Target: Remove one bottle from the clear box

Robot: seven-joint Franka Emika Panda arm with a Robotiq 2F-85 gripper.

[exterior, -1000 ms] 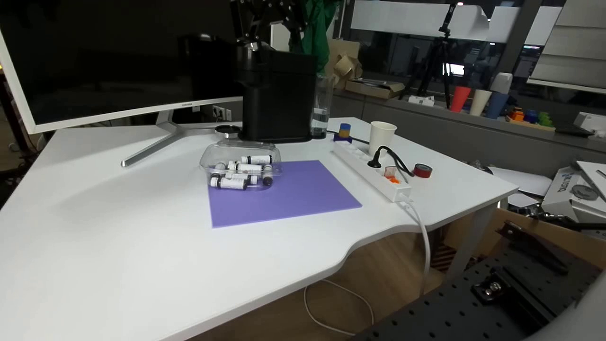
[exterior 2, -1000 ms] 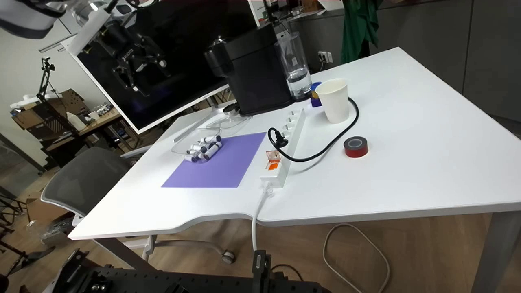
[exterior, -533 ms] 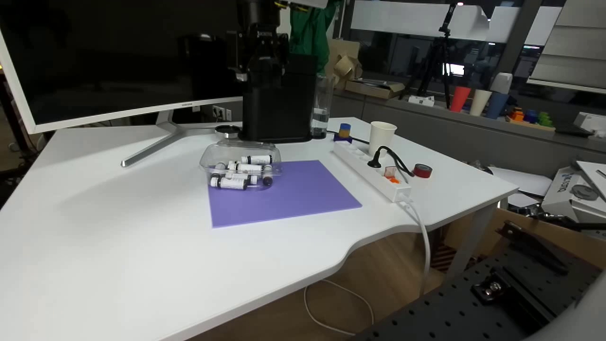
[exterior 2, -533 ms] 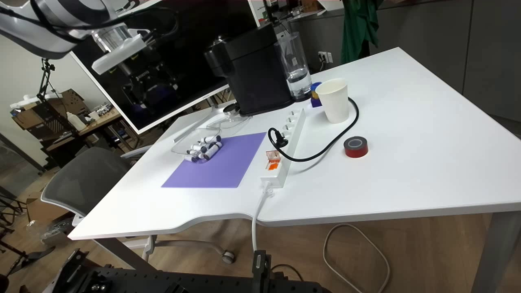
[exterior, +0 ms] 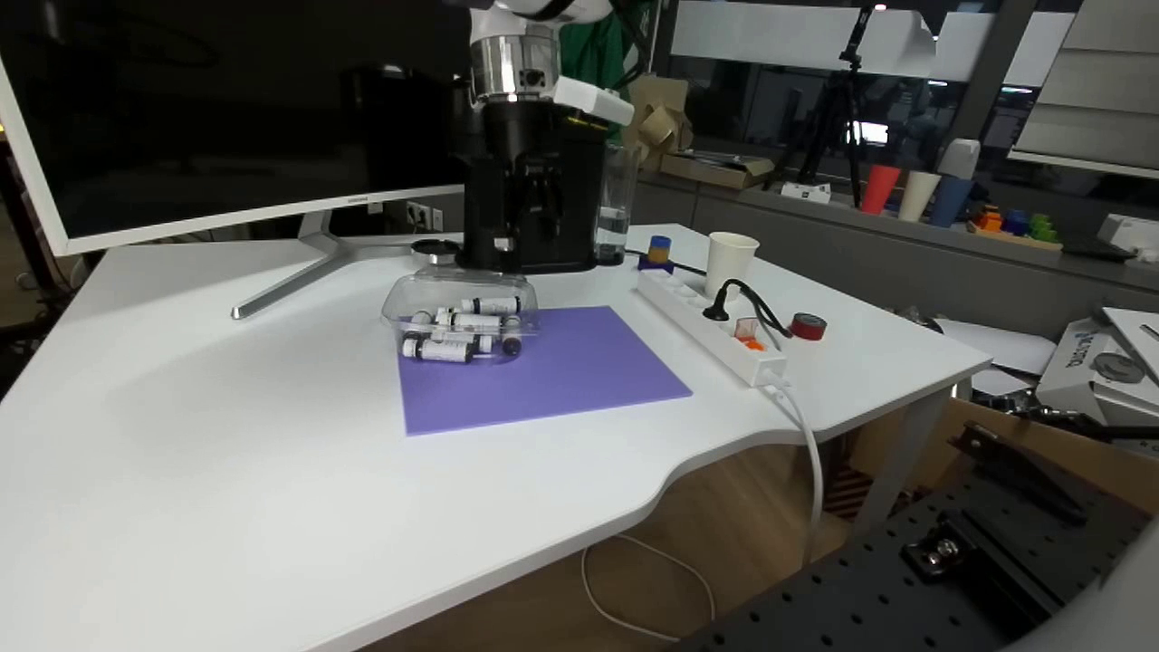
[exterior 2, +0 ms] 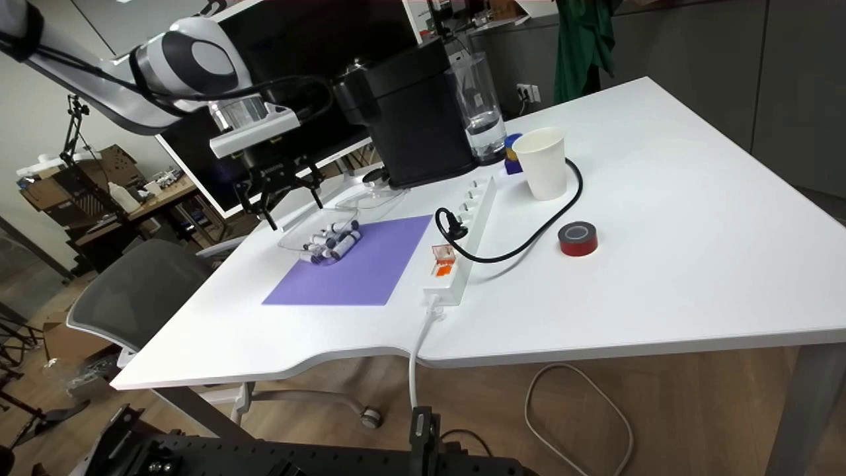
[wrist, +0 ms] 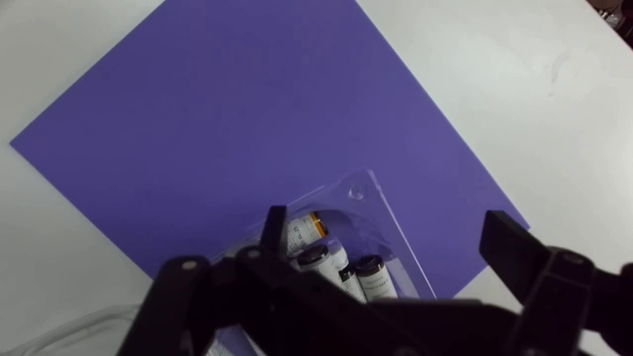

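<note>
The low clear box (exterior: pixel 392 303) lies open at one end of the purple mat (exterior: pixel 561 371). Several small white bottles (exterior: pixel 439 350) with dark ends lie jumbled in it; they also show in an exterior view (exterior 2: pixel 345 245). My gripper (exterior 2: pixel 297 217) is open and empty, pointing down, in the air above and behind the box. In the wrist view the fingertips of my gripper (wrist: pixel 385 221) stand wide apart. One finger overlaps the bottles (wrist: pixel 377 279) and the other lies past the box's edge (wrist: pixel 390 207). The gripper's body hides much of the box there.
A tall black machine (exterior: pixel 534 190) with a water tank stands behind the box. The monitor (exterior: pixel 226 118) and its metal foot (exterior: pixel 290 285) are beside it. A white power strip (exterior 2: pixel 472 231), a paper cup (exterior 2: pixel 543 165), a black cable and a tape roll (exterior 2: pixel 577 239) stand past the mat.
The arm has come down from in front of the monitor and moved towards the box. The gripper has turned to point downward. The box and bottles have not moved.
</note>
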